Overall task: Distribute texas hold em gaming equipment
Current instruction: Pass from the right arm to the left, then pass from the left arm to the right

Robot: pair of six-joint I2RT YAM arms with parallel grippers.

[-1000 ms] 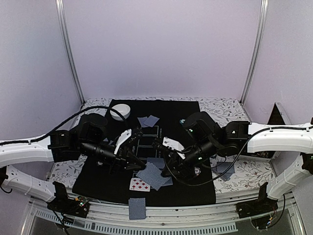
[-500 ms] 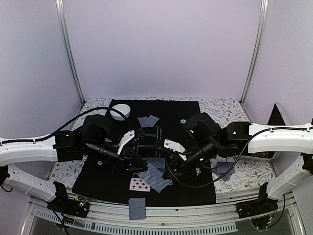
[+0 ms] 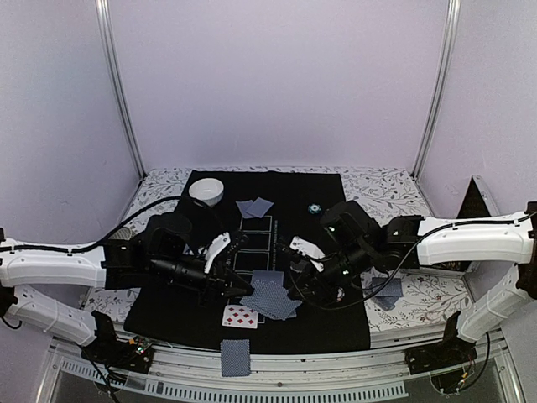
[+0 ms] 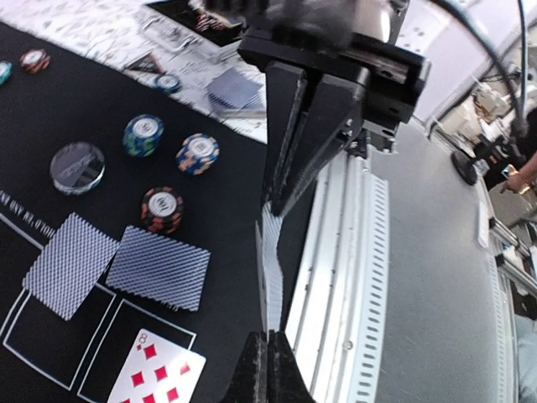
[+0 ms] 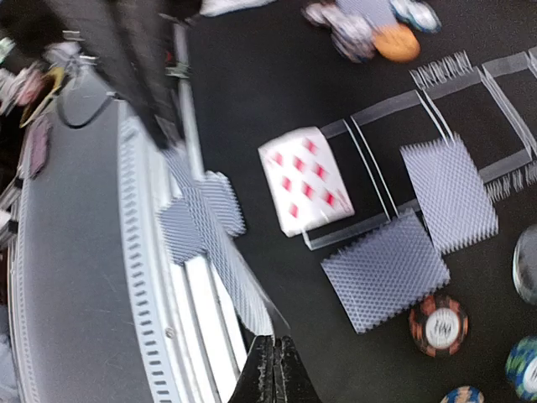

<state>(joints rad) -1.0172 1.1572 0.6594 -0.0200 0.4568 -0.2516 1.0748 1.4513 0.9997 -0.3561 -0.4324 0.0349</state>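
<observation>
Both grippers hold the same small bunch of grey-blue-backed playing cards (image 3: 273, 298) just above the black mat's near part. In the left wrist view the cards (image 4: 273, 269) stand edge-on, my left gripper (image 4: 268, 363) shut on their near end and the right gripper's fingers (image 4: 295, 143) on the far end. The right wrist view shows my right gripper (image 5: 276, 367) shut on the fanned cards (image 5: 220, 243). My left gripper (image 3: 244, 290) and right gripper (image 3: 294, 293) face each other. A face-up eight of diamonds (image 3: 240, 316) lies below them. Striped chip stacks (image 4: 162, 210) sit beside two face-down cards (image 4: 159, 267).
A white bowl (image 3: 206, 191) stands at the mat's far left. Two cards (image 3: 254, 206) lie at the back, one card (image 3: 235, 356) on the front rail, more cards (image 3: 387, 290) on the patterned table at right. A teal chip (image 3: 314, 209) and a clear disc (image 4: 77, 166) lie on the mat.
My left arm has swung forward and right, uncovering the bowl. Its jaws opened briefly and shut again on the cards. The right gripper and the cards shifted slightly right.
</observation>
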